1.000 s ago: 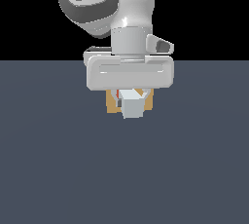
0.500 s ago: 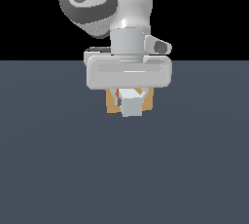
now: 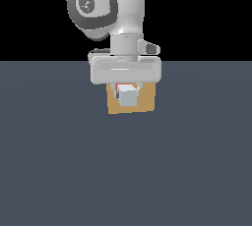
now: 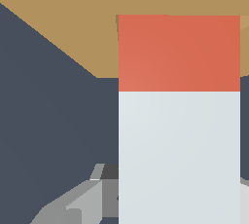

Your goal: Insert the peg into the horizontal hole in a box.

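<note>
Hand [image 3: 127,92] is clamped on the peg [image 3: 128,96], sitting dead centre in the exterior view, a bit above the middle of the frame. It grips the white part, so the red-orange end is free to lead the way in. From the exterior view you're basically looking down the peg's length: the white end faces the camera and only a sliver of red shows behind it.

Wrist view shows it better. The peg [image 4: 179,121] runs straight out from the hand, white near, red far, with the red tip right at the box [image 4: 73,13] face. Looks level and square to the box, which is what you'd want for a horizontal hole.

Box [image 3: 145,101] sits on the dark surface [image 3: 59,161] just behind the hand. The hole itself is hidden by the peg in both views, so I can't tell whether the tip is already inside or just touching the face.
</note>
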You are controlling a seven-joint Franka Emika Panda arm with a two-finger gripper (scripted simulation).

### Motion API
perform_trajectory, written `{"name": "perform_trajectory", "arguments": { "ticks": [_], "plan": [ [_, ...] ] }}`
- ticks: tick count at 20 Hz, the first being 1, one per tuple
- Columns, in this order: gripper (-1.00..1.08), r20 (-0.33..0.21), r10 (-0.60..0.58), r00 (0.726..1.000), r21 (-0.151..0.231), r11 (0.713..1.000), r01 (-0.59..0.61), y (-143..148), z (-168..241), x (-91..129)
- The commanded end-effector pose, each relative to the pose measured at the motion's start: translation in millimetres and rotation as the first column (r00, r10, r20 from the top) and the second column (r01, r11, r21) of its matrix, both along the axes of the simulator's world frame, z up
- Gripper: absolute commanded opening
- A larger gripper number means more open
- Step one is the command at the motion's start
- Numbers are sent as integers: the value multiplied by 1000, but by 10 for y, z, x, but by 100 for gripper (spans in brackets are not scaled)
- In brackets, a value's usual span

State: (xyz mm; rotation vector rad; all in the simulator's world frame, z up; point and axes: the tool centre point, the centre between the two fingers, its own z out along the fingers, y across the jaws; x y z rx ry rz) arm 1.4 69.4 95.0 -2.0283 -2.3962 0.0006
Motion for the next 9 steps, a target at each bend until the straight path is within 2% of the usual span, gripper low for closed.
{"name": "perform_trajectory", "arguments": {
  "ticks": [1,9],
  "plan": [
    [-100,5,-1,1000,0,1000,1,142,23,-12],
    [-100,5,-1,1000,0,1000,1,256,25,-12]
  ]
}}
